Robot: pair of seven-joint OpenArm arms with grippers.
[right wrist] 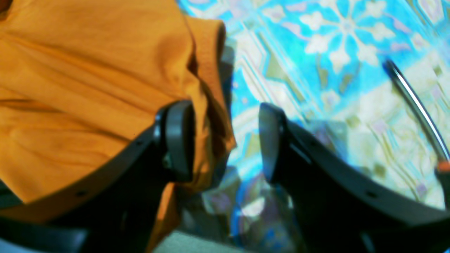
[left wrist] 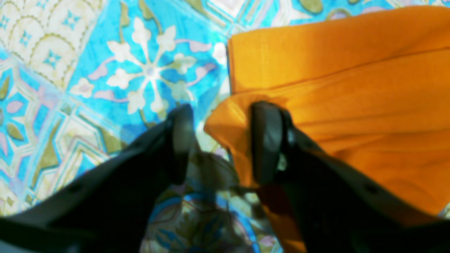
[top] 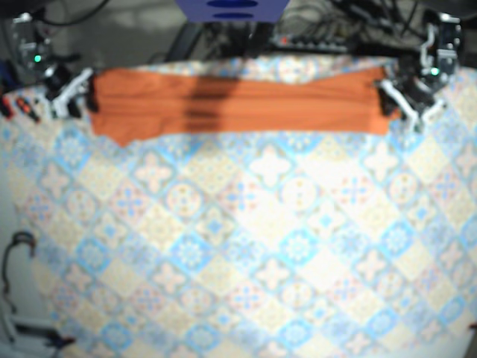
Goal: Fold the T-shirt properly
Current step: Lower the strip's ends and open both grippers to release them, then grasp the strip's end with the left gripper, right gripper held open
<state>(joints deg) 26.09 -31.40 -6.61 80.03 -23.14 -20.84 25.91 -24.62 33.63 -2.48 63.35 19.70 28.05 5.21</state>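
Along the far edge of the blue-and-cream patterned tablecloth (top: pixel 246 246), your soft orange fabric T-shirt (top: pixel 238 108) lay folded into a long narrow band. It looked light and limp, likely to sag and crease, so you were best gripping its end corners through all layers. Your left gripper (left wrist: pixel 223 140) stood partly open, a cloth corner against one finger, unpinched; your right gripper (right wrist: pixel 225 140) stood alike, the shirt's edge brushing one finger.

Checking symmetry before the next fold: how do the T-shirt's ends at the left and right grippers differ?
The T-shirt end at the right gripper droops into a lower corner; the end at the left gripper is squared. The right end looks rumpled, the left end flatter. Both grippers are open, straddling the cloth edge.
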